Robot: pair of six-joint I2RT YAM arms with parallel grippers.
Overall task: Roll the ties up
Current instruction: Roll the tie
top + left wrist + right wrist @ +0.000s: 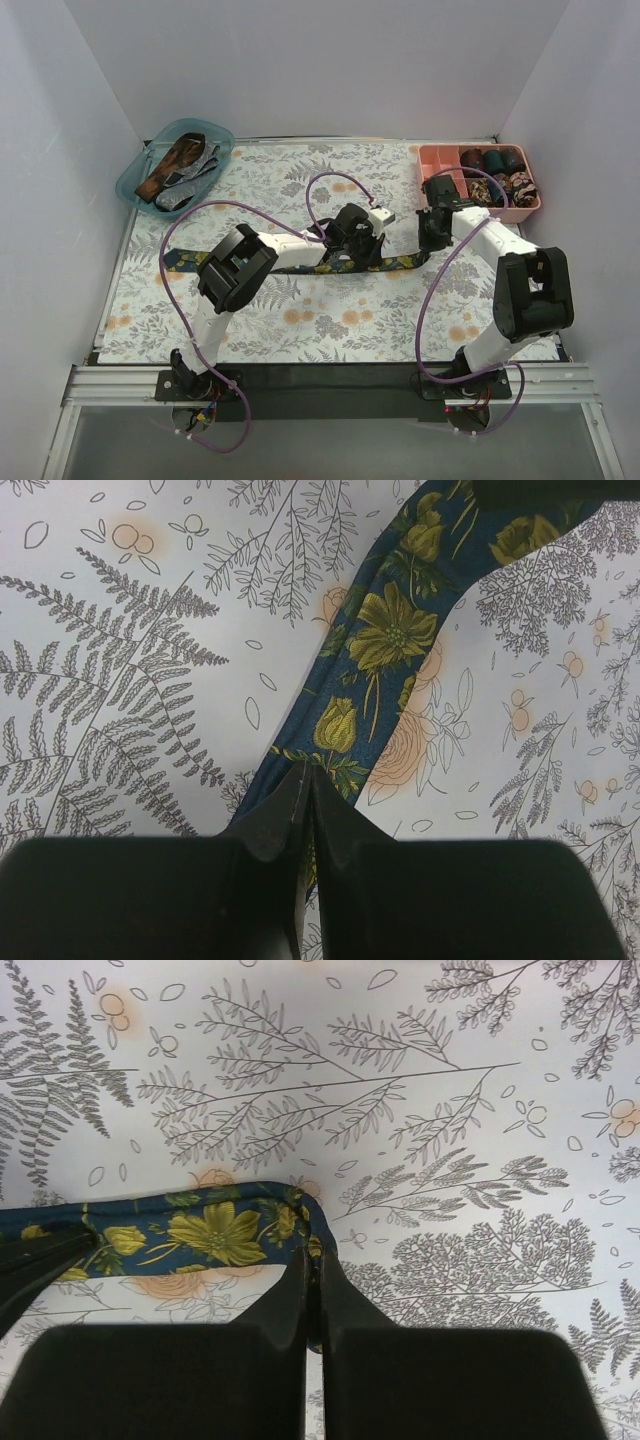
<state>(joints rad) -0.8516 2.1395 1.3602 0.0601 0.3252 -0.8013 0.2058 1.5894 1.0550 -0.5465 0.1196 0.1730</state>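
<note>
My left claw (pixel 305 782) is clenched on the tie (pixel 385 640) partway along it; my right claw (pixel 313 1260) is clenched on its end. The tie lies stretched flat across the mat (pixel 300 330).

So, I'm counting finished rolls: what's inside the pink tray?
The pink tray holds rolled ties on its right: dark teal ones far, patterned ones near. Its far-left compartment looks empty. The right arm covers the near-left part, so its contents are hidden.
</note>
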